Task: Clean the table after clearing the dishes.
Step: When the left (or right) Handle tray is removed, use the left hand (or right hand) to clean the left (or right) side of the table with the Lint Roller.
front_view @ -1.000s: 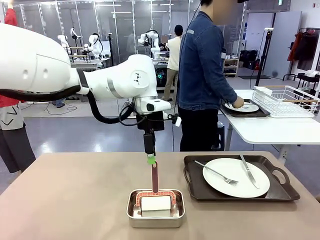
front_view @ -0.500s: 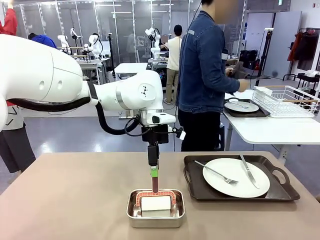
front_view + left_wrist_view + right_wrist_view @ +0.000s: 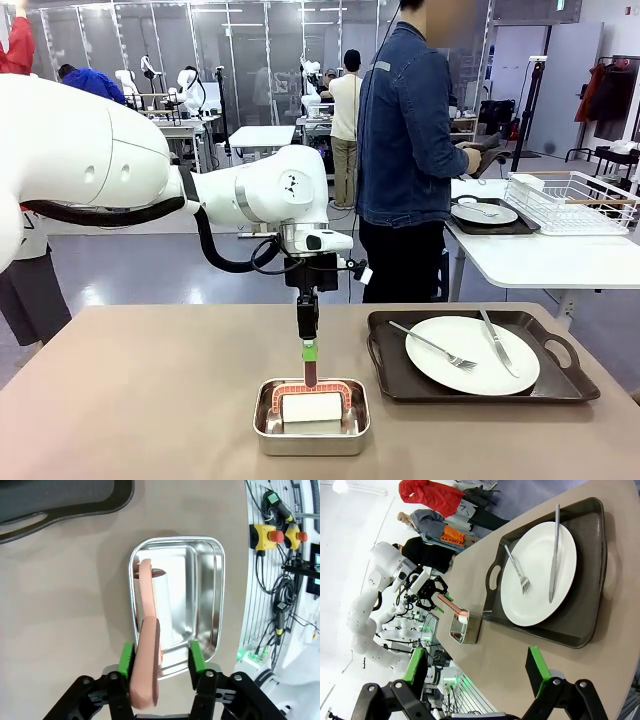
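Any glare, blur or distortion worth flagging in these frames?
Front view: sharp, evenly lit, shadows faint. Left wrist view: glare on the steel pan; the pink handle close to the lens looks slightly soft. Right wrist view: rolled sideways, background washed out bright.

The left arm (image 3: 90,165) reaches in from the left toward the middle; its wrist (image 3: 287,190) is bent so that the left tool (image 3: 309,348) points down at a slant; that tool's green pads (image 3: 127,657) stand partly apart, not pressed together; the right tool (image 3: 476,662) is tilted, its two pads spread wide, nothing between them.
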